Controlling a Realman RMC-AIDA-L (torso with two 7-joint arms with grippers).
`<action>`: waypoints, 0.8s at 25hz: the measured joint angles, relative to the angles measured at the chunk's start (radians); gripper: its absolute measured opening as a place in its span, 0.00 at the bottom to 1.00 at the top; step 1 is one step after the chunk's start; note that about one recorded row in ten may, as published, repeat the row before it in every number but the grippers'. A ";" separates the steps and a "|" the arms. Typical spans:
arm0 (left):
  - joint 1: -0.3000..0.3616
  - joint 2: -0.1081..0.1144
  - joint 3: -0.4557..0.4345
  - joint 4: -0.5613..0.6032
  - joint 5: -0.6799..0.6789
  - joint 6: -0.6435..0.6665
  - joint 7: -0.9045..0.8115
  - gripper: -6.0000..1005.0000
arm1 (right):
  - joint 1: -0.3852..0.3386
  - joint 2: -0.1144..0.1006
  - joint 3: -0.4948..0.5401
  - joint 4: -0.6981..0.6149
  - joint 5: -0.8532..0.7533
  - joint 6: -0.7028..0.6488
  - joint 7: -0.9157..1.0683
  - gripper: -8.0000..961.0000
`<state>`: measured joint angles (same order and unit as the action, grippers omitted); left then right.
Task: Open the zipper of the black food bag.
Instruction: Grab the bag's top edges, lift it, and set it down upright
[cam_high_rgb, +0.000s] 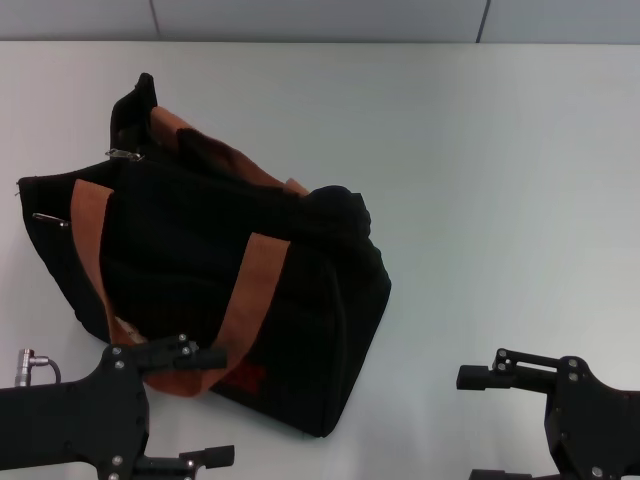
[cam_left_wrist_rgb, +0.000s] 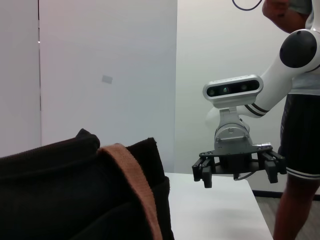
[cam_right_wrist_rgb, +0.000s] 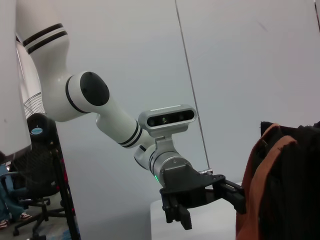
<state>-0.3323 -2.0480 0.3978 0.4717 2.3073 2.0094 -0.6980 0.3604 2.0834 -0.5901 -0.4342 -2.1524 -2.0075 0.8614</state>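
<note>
Left end effector beside boxy fabric black food bag

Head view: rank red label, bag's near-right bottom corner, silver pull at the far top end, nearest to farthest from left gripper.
Left gripper sits at the bag's near edge.
1. red label, just right of the fingers on the bag's near face.
2. near-right bottom corner of the black food bag, further right.
3. silver pull, far end, top left.

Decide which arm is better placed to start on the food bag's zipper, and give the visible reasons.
Probably the left. The left gripper is open at the near edge of the black food bag, by its handle. The right gripper, also open, sits over bare table, apart from the bag.
</note>
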 joint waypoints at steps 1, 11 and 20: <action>0.000 0.000 0.001 0.000 0.000 0.000 0.000 0.81 | 0.000 0.000 0.000 0.000 0.000 0.002 0.000 0.87; 0.019 0.009 -0.007 0.003 -0.011 0.001 0.005 0.81 | 0.004 0.003 0.006 0.011 0.004 0.009 -0.011 0.86; 0.201 0.084 -0.204 -0.030 -0.306 -0.017 0.011 0.80 | 0.000 0.003 0.000 0.011 0.005 0.021 -0.012 0.86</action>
<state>-0.1318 -1.9637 0.1943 0.4417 2.0008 1.9924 -0.6865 0.3604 2.0862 -0.5897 -0.4234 -2.1475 -1.9863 0.8490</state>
